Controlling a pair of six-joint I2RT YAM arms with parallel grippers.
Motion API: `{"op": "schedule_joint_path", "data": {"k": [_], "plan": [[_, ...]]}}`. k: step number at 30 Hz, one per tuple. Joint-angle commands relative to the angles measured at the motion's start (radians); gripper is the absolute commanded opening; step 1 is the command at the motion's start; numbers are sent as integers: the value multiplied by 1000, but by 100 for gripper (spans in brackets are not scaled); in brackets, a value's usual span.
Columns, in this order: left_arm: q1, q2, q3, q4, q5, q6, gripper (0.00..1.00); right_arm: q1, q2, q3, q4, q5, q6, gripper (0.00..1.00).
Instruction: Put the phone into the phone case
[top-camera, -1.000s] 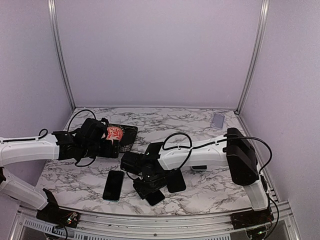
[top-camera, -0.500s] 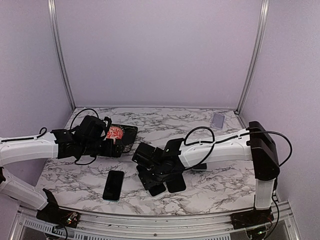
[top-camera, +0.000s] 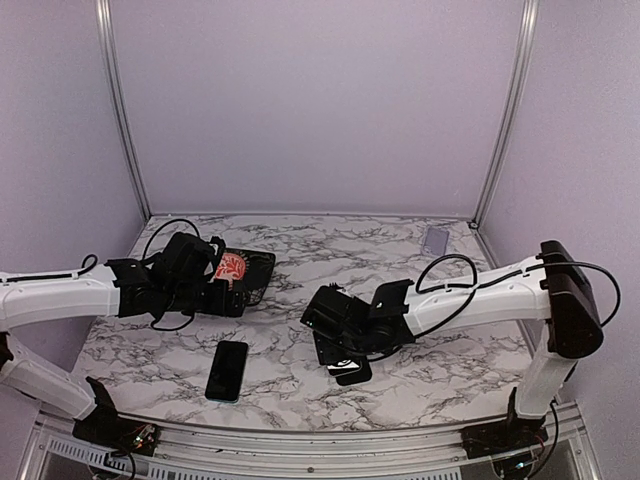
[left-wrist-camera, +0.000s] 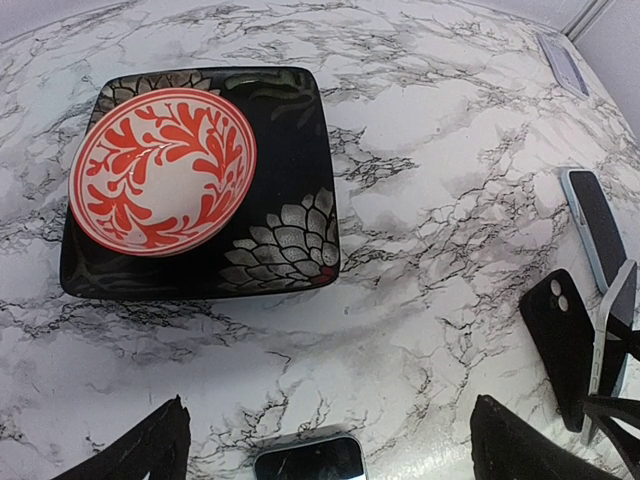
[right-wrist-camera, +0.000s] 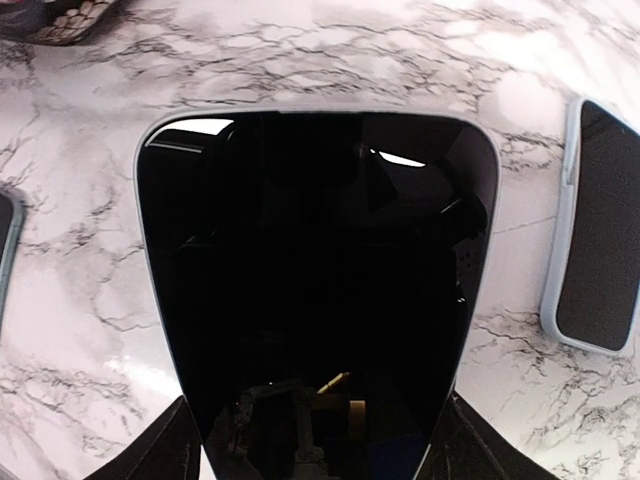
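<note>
Right gripper (right-wrist-camera: 315, 452) clasping phone (right-wrist-camera: 315, 270), black screen, pale rim

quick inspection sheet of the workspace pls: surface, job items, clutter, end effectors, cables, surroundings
surface: marble-pattern table, nothing spilled that I can see
job's things: phone gripped off the table; black phone case lying flat close by
clutter: red-and-white bowl on black square plate; spare phone near the front; pale-edged phone; small pale rectangle at the far right corner
end effectors: left end effector open, holding nothing, near the plate; right end effector shut on the phone
cables: black cables loop off both arms
surroundings: lilac walls, metal frame posts
</note>
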Motion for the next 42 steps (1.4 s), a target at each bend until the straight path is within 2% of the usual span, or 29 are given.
{"op": "schedule_joint_path", "data": {"k": [1,20,32,39,42], "plan": [[5,17,30,-21,13,10,99,-6,-36,-51,86,100,121,0],[5,43,54,-21,27,14,99,-13,-16,-114,79,105,86,0],[6,53,44,-21,24,16,99,-8,-33,-155,45,41,89,0],[5,59,44,-21,20,17,99,-8,-2,-170,98,-25,93,0],[6,59,47,-21,22,17,99,-12,22,-158,71,-54,109,0]]}}
